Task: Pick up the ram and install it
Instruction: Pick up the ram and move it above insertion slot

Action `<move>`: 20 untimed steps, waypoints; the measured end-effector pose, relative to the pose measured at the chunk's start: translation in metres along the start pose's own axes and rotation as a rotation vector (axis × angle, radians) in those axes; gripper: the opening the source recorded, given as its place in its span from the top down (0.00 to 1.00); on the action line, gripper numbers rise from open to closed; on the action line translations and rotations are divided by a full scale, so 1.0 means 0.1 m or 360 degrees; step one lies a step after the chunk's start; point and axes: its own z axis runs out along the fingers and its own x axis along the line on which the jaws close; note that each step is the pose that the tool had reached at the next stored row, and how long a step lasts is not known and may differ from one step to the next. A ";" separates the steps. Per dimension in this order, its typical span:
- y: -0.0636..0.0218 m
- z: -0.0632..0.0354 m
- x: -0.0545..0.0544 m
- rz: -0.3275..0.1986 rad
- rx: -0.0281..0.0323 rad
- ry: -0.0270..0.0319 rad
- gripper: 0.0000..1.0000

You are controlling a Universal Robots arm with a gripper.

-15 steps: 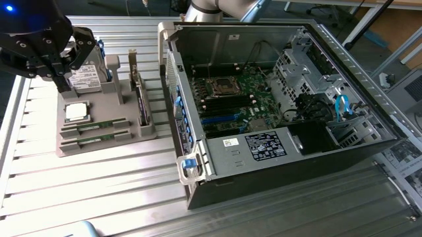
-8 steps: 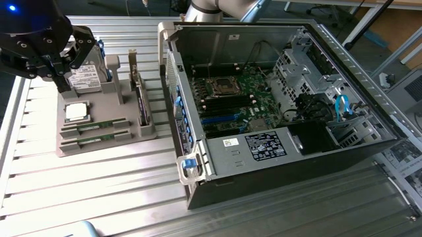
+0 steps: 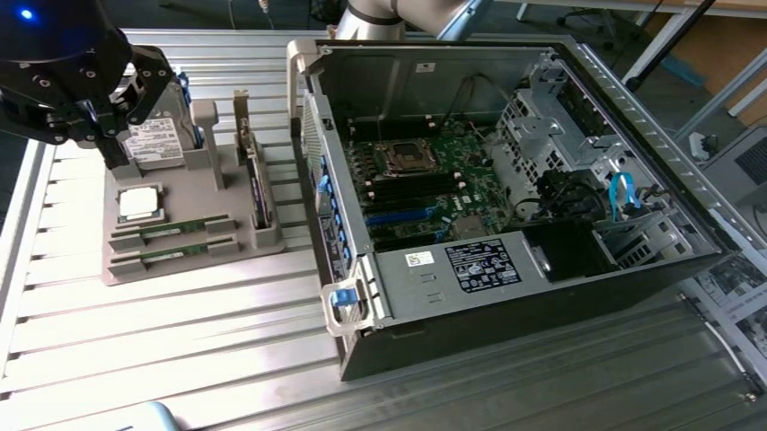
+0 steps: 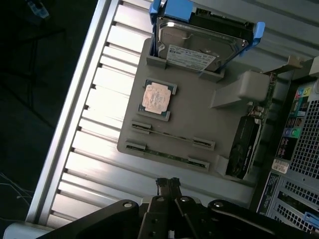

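Two ram sticks lie edge-up in slots at the front of a grey holder tray [image 3: 192,269]: one ram [image 3: 168,232] behind, the other ram [image 3: 168,256] in front. In the wrist view they are thin green strips, ram [image 4: 172,138] and ram [image 4: 167,155]. My black gripper [image 3: 111,160] hangs above the tray's back corner on the exterior view's left, over the hard drive, apart from the sticks. Its fingertips [image 4: 168,183] are pressed together with nothing between them. The open computer case [image 3: 540,296] shows the motherboard's memory slots [image 3: 414,190].
On the tray also sit a square silver processor [image 3: 139,203], a hard drive [image 3: 156,139] standing at the back, and an upright expansion card [image 3: 251,184]. The tray and case rest on a ribbed aluminium table [image 3: 180,350]; its edge runs along the exterior view's left.
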 end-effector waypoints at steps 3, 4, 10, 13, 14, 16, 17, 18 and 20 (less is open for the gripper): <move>0.000 0.000 0.00 -0.0027 -0.00006 0.00012 0.89; 0.000 0.000 0.00 -0.0035 -0.00008 0.00016 0.89; 0.000 0.000 0.00 -0.0097 -0.00024 0.00043 0.89; 0.000 0.000 0.00 -0.0123 -0.00029 0.00054 0.89; 0.000 0.000 0.00 -0.0132 -0.00032 0.00058 0.89; 0.000 0.000 0.00 -0.0151 -0.00036 0.00067 0.89; 0.000 0.000 0.00 -0.0162 -0.00039 0.00072 0.89; 0.000 0.000 0.00 -0.0176 -0.00043 0.00077 0.89; 0.000 0.001 0.00 -0.0199 -0.00048 0.00087 0.89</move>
